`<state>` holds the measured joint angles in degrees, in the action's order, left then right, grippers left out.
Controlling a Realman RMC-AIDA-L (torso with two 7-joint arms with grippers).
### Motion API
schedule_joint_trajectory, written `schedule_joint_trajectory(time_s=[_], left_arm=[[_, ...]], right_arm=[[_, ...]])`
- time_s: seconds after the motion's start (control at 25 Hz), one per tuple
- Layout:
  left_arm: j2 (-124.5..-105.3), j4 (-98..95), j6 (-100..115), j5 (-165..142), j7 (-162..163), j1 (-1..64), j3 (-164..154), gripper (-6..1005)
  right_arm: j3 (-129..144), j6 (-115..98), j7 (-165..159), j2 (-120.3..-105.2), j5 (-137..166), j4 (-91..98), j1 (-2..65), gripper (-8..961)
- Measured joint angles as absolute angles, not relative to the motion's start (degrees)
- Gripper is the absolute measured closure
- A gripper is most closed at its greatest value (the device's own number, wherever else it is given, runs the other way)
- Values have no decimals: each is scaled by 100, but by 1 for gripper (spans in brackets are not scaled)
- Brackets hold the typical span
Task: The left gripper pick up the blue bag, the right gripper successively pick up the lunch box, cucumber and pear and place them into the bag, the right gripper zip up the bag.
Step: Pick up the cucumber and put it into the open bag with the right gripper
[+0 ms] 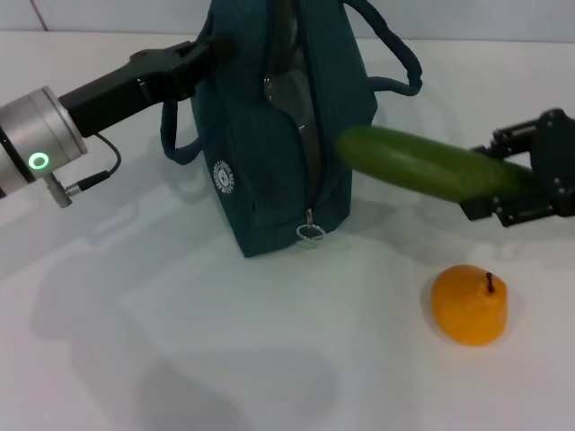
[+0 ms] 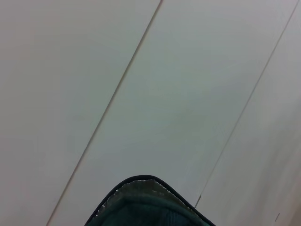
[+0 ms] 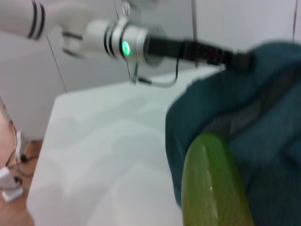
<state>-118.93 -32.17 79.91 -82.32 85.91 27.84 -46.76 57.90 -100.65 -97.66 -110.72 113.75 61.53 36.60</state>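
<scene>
The blue bag [image 1: 269, 153] stands upright on the white table, its zipper open down the front and the ring pull [image 1: 311, 233] hanging low. My left gripper [image 1: 202, 49] is shut on the bag's upper left rim; the left wrist view shows that foil-lined bag rim [image 2: 146, 202] only at its bottom edge. At the right, my right gripper [image 1: 492, 177] is shut on the cucumber [image 1: 422, 163], held level in the air, its free tip touching or just short of the bag's right side. The right wrist view has the cucumber [image 3: 214, 183] pointing at the bag [image 3: 263, 117]. On the table at the front right sits the pear [image 1: 469, 303]. The lunch box is hidden.
The bag's two handles [image 1: 395, 54] droop over its sides. A cable [image 1: 94, 175] hangs under my left arm's silver cuff [image 1: 36, 144]. White table [image 1: 180, 341] spreads in front of the bag and left of the pear.
</scene>
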Motion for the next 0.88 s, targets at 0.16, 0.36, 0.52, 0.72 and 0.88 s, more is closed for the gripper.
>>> schedule_joint_trajectory(time_s=[0.16,0.36,0.52,0.72,0.88], left_arm=[[-11893,-3217,8014,-8225,8588,2748,-4672,953],[-11891,-3221,8058,-8222,8587,2723,-4669,953],[-11890,-3224,8098,-8222,8581,2716,-4683,953],[-11851,-3226,8134,-8163,8570,2701,-4670,953],[-11847,-3226,8134,-8149,8569,2696,-4667,953]], right_arm=[[5739,-9905,-9573,-11168,10945,6153,3649,320],[5517,-9199,-9003,-11554,10440,6003,3606,320],[5995,-8660,-8513,-11578,9439,5389,3670,320],[6147,-8566,-7931,-11568,8252,4465,3950,321],[6149,-8548,-7855,-11579,8100,3970,4234,320]])
